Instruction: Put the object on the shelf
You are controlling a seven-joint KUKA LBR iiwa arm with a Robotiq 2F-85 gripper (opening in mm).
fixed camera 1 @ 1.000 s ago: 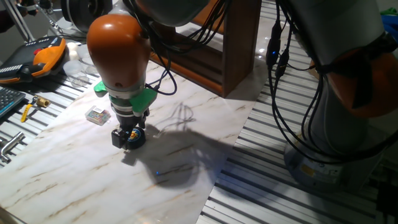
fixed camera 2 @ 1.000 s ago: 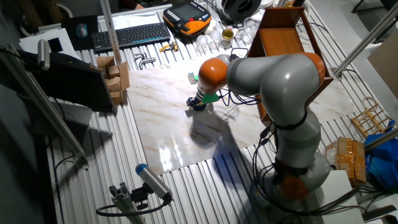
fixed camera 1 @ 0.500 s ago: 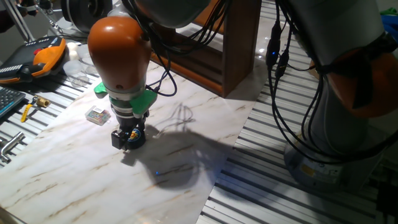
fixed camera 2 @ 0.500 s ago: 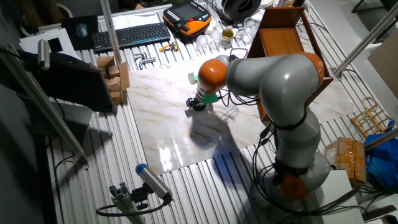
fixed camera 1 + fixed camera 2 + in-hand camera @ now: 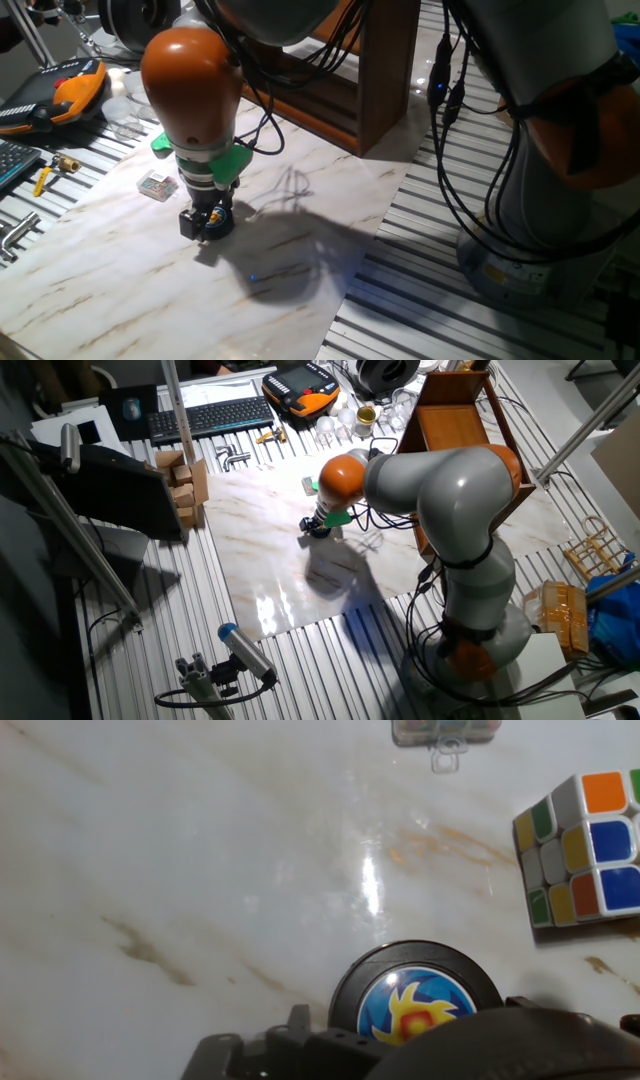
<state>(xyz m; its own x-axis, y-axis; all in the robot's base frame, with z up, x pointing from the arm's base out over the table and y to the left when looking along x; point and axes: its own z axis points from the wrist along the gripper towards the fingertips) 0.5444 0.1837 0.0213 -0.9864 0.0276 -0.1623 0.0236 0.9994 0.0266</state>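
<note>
The object [image 5: 415, 1005], a flat black disc with a blue, yellow and orange emblem, lies on the marble table [image 5: 110, 280]. In the hand view it sits at the bottom edge, half hidden under the gripper body. My gripper [image 5: 206, 224] is down at table level with its fingers on either side of the object [image 5: 221, 220] and is open. The shelf [image 5: 372, 90], dark brown wood, stands at the far side of the table beyond the arm, and its open front shows in the other fixed view [image 5: 455, 422].
A Rubik's cube [image 5: 585, 845] stands close to the right of the disc. A small clear box [image 5: 157, 184] lies just beyond the gripper. Tools, a keyboard [image 5: 210, 417] and an orange-black pendant [image 5: 70, 92] crowd the far edge. Cables [image 5: 455, 150] hang from the arm.
</note>
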